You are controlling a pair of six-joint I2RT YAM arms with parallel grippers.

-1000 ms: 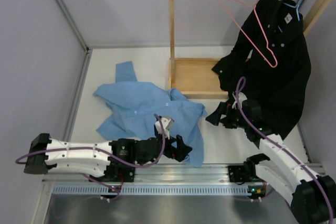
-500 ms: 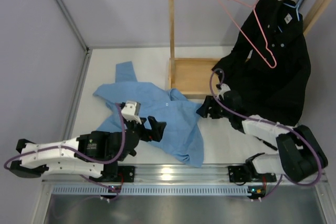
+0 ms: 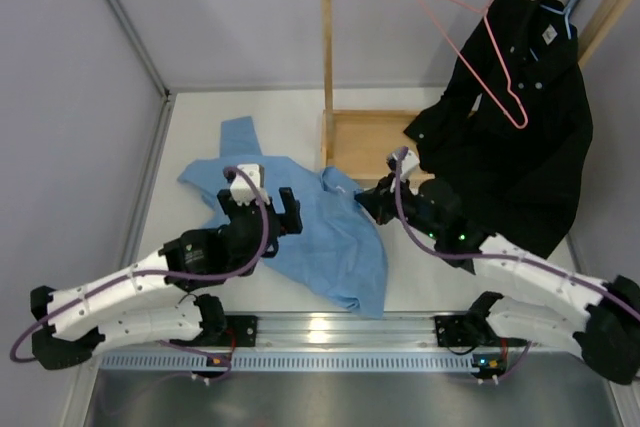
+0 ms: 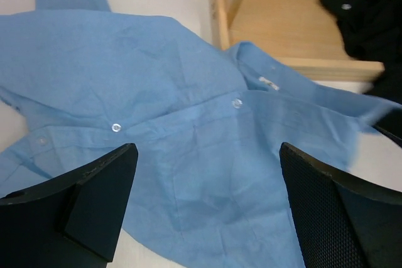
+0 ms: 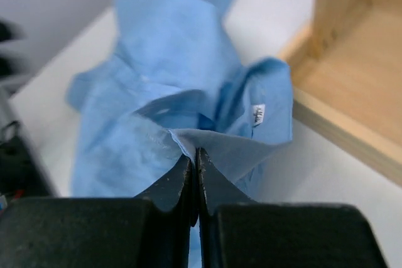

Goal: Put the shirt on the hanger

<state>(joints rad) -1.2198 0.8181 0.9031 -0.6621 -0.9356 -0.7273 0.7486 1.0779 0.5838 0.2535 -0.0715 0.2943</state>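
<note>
**Right gripper pinches the shirt, left gripper is spread above it**

The shirt (image 3: 300, 222) lies crumpled on the table (image 3: 270, 107), left of the wooden rack (image 3: 328, 67) and touching its base. One sleeve points to the far side.

The right gripper (image 3: 365, 205) is at the right edge of the shirt, near the collar. In the right wrist view its fingers (image 5: 182, 177) are pressed together on a fold of the blue cloth, just beside the small white label (image 5: 258, 115).

The left gripper (image 3: 260, 215) is over the middle of the shirt with its fingers spread wide. In the left wrist view nothing is between them, and the button line of the shirt shows below. The fingers do not touch the cloth.

The hanger (image 3: 520, 124) hangs by its hook on the top bar of the rack, tilted, in front of the black shirt (image 3: 520, 167). It is well apart from the shirt.
</note>
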